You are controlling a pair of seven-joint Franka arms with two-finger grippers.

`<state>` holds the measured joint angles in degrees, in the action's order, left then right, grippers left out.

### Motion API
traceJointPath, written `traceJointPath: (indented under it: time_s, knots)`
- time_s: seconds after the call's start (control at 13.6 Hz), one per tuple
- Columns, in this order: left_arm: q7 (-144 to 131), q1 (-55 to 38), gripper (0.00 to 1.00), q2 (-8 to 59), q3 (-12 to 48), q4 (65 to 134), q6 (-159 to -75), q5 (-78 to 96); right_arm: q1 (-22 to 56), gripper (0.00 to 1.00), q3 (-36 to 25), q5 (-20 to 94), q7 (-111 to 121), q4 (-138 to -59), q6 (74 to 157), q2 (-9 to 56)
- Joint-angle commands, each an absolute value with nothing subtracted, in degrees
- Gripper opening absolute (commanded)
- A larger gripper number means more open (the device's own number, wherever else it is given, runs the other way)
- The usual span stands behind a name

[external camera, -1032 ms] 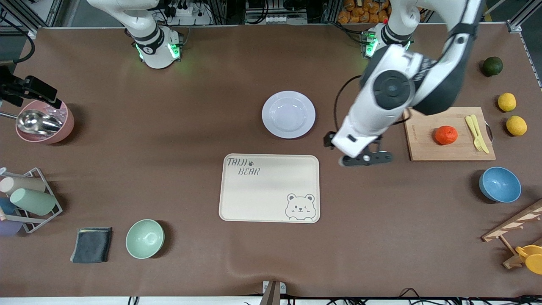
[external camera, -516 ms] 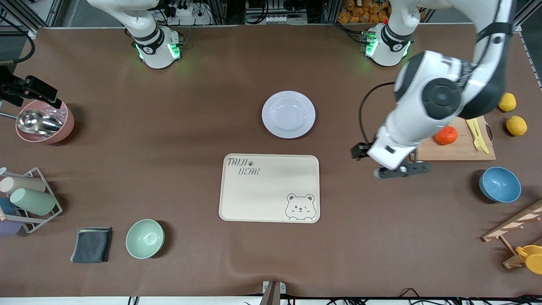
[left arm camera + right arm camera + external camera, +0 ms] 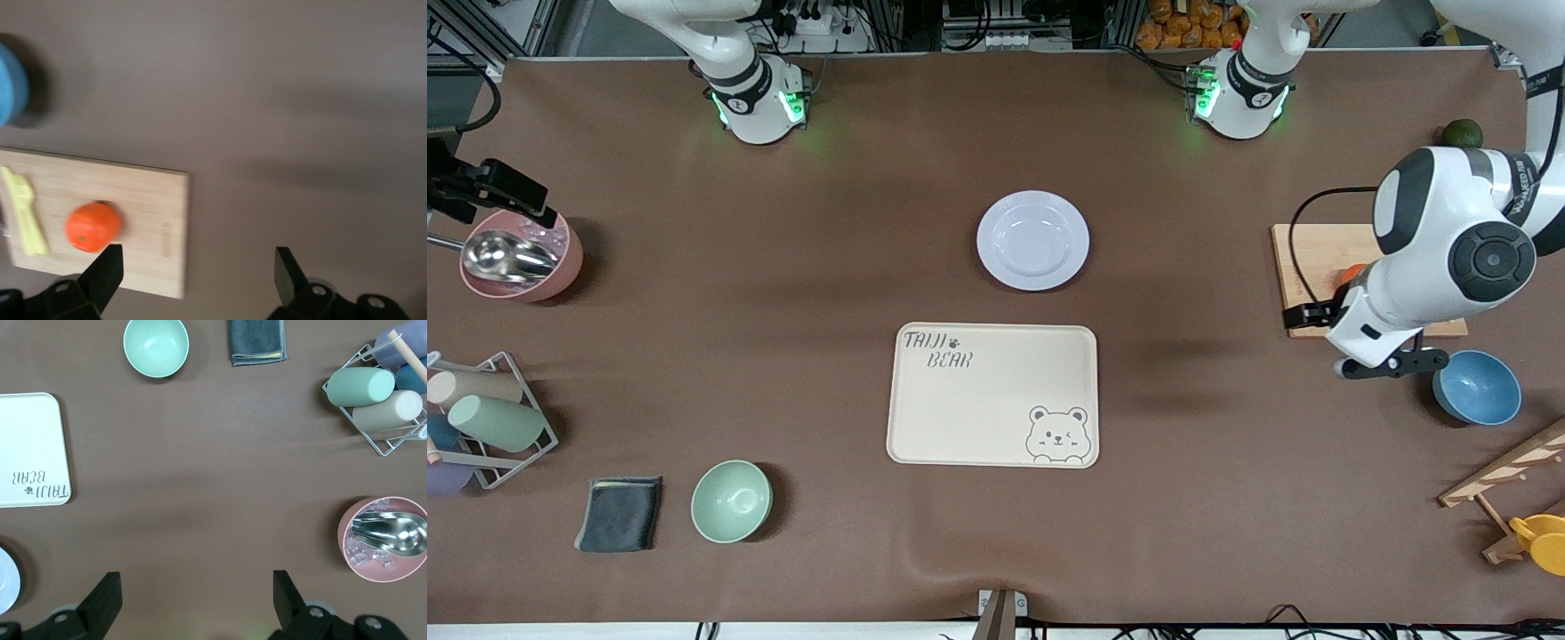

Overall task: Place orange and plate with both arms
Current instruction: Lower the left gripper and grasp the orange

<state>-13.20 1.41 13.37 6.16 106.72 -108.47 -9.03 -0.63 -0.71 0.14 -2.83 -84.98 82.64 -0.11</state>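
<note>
1. Left gripper is hanging over the bare table at the near edge of the wooden cutting board, just beside the blue bowl; its fingers are spread apart with nothing between them.
2. Right gripper is waiting high over the right arm's end of the table, fingers apart and empty, at the left edge of the front camera's sight.
3. Nothing of the task is appearing done: the orange is sitting on the cutting board next to the yellow plastic cutlery, almost wholly hidden by the left arm in the front view, and is not yet being gripped.
4. Untouched, the plate is lying mid-table, farther from the front camera than the cream bear tray and well apart from both grippers.
5. Both pickups and both placements are looking still to come; the tray is standing bare.
6. Around the scene, a green bowl and a dark cloth are lying near the front edge, a rack of cups and a pink bowl with a metal scoop are sitting toward the right arm's end, and a dark green fruit is peeking out by the left arm.
7. Cutlery beside the orange and the nearby blue bowl are looking like the likeliest things to get in the way.
</note>
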Motion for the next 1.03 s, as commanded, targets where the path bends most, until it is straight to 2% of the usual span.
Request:
traceJointPath:
  time_s: [0.0, 0.22, 0.52, 0.96]
  knots:
    - [-8.72, 7.71, 1.0, 7.92, 6.86, 121.6, -118.44, -11.78, -0.97, 1.0, -0.44, 1.05, -3.69, -83.85, 82.0, 0.35]
    - [-0.19, 15.45, 1.0, 8.43, 6.94, 128.66, -125.76, -11.78, -0.97, 1.0, -0.44, 1.05, -3.69, -83.85, 82.0, 0.35]
    - [1.32, 19.33, 1.0, 9.14, 6.86, 134.02, -131.56, -11.78, -0.88, 1.0, -0.44, 1.05, -3.69, -83.85, 82.0, 0.35]
    - [1.58, 21.18, 1.0, 10.81, 6.77, 134.56, -132.53, -14.49, -0.88, 1.0, -0.44, 1.05, -3.69, -83.85, 81.91, 0.44]
